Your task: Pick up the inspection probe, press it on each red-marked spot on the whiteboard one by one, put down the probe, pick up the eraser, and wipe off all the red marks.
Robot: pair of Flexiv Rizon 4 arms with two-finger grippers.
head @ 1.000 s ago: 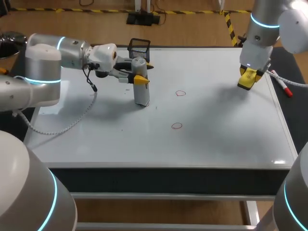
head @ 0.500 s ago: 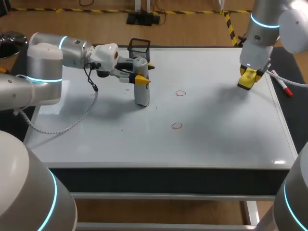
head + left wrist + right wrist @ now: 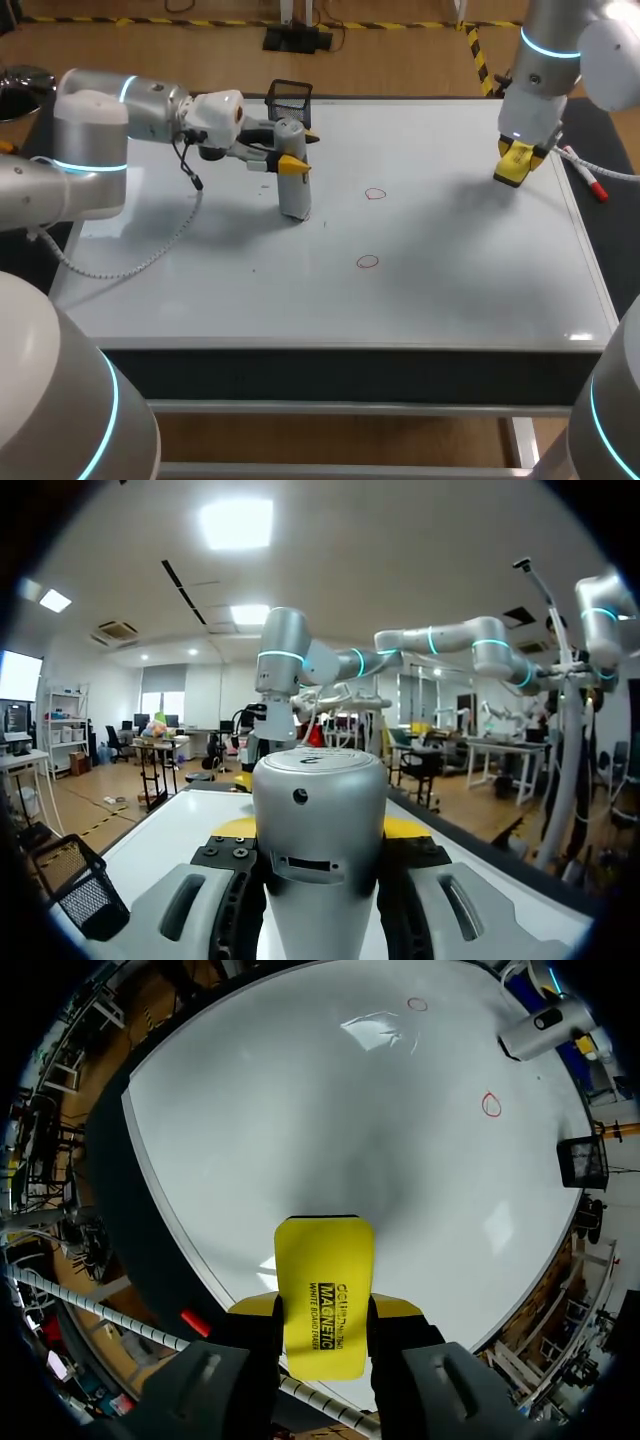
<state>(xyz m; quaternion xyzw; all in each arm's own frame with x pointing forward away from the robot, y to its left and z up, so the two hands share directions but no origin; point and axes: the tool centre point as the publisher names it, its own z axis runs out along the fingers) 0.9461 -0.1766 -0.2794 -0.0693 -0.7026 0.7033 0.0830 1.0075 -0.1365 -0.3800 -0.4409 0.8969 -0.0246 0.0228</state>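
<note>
Whiteboard (image 3: 450,290), upright grey probe (image 3: 292,180), black mesh basket (image 3: 289,98) at far edge, far red circle (image 3: 375,194), near red circle (image 3: 367,262)

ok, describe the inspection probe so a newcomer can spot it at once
The whiteboard covers the table; look at its far left part, where the left gripper is. The inspection probe stands upright in its grip: a smooth silver-grey cylinder, unlike the black mesh basket behind it and the flat red circles beside it.
</note>
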